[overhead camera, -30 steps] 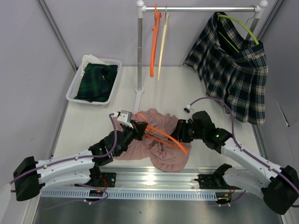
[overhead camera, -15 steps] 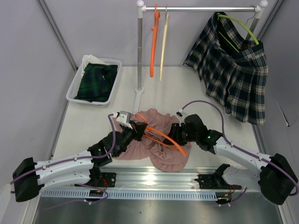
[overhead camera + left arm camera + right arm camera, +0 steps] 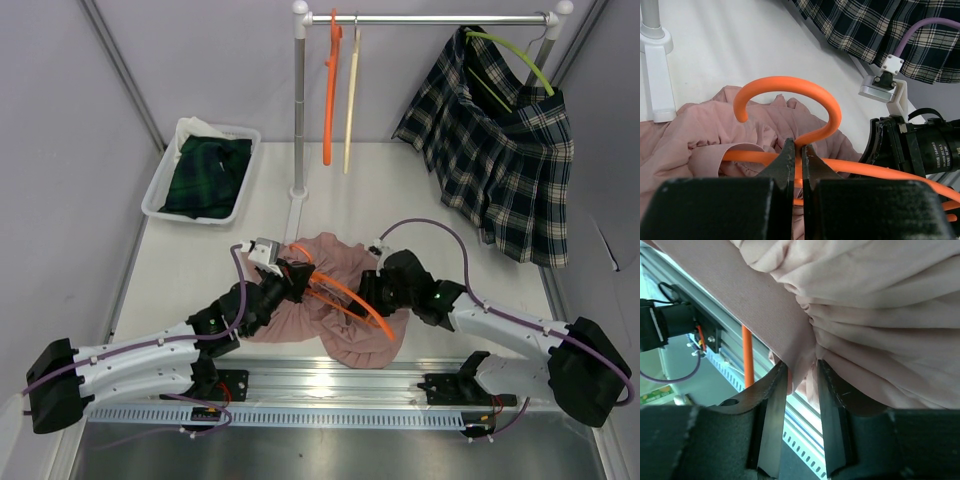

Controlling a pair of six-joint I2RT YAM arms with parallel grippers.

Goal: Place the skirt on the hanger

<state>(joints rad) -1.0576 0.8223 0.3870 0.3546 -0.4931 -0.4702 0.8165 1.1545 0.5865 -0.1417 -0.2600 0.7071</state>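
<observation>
The pink skirt (image 3: 345,338) lies bunched on the table between my two arms. An orange hanger (image 3: 348,296) lies across it, with part of the fabric draped over its bar. My left gripper (image 3: 297,272) is shut on the hanger's neck just below the hook (image 3: 790,85), with the jaws (image 3: 800,150) pinching the orange rod. My right gripper (image 3: 368,290) is at the skirt's right side. In the right wrist view its jaws (image 3: 802,367) are closing on a fold of pink fabric (image 3: 865,290), and an orange hanger bar (image 3: 747,355) shows behind it.
A clothes rack pole (image 3: 299,100) stands behind the skirt on a white base (image 3: 657,85). An orange hanger (image 3: 328,90) and a cream hanger (image 3: 350,100) hang on the rail. A plaid skirt (image 3: 500,150) hangs on a green hanger at the right. A white bin (image 3: 158,190) holds dark green cloth.
My right arm has moved left, into the skirt's right side beside the hanger. The hanger bar has shifted slightly. My left gripper holds the hanger in the same place.
</observation>
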